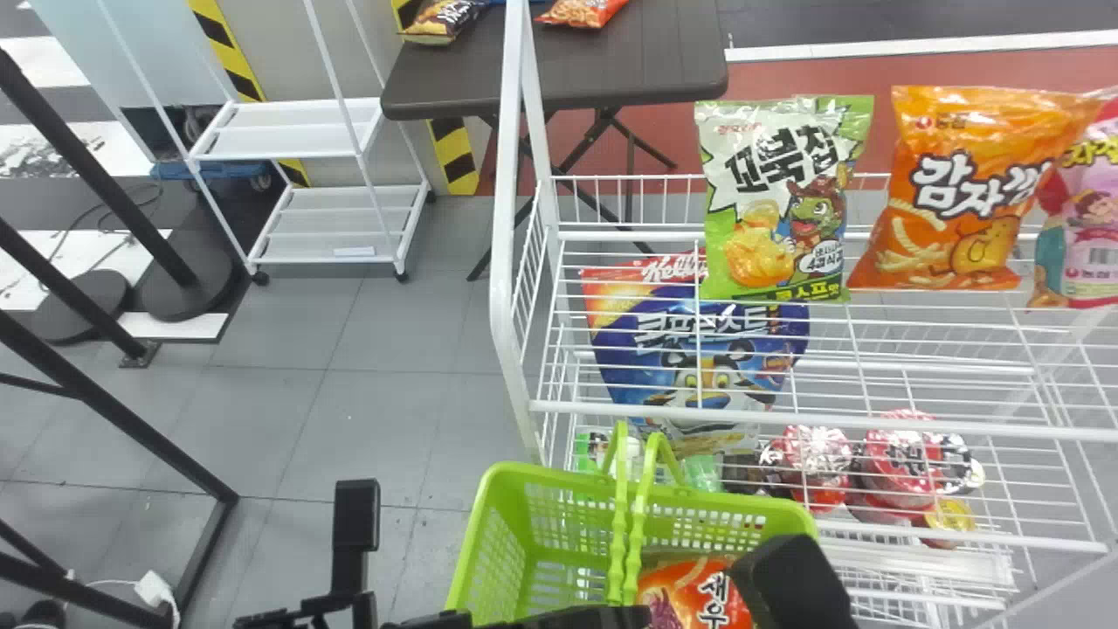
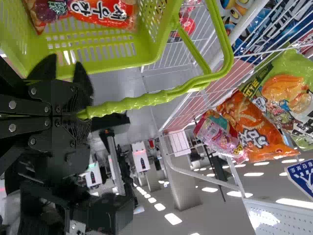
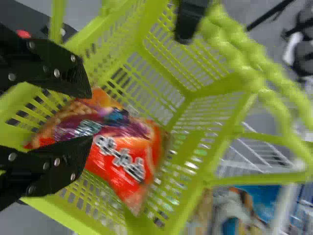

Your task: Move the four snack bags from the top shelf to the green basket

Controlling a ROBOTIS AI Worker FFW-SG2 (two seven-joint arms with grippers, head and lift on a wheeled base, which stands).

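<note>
Where grey tiles (image 1: 253,419) flank the white rack (image 1: 502,297), left jaws (image 1: 631,617) clench the basket handle (image 1: 617,543), right jaws (image 1: 789,581) gape.

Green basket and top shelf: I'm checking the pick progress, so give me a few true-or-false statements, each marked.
The orange bag is between the green bag and the pink bag. True.
The green bag lies in the basket. False: it is on the top shelf.
A red bag lies in the basket. True.
The right gripper's fingers are shut. False: they are apart.
The left gripper holds the basket's handle. True.
The blue bag is on the top shelf. False: it is below it.
</note>
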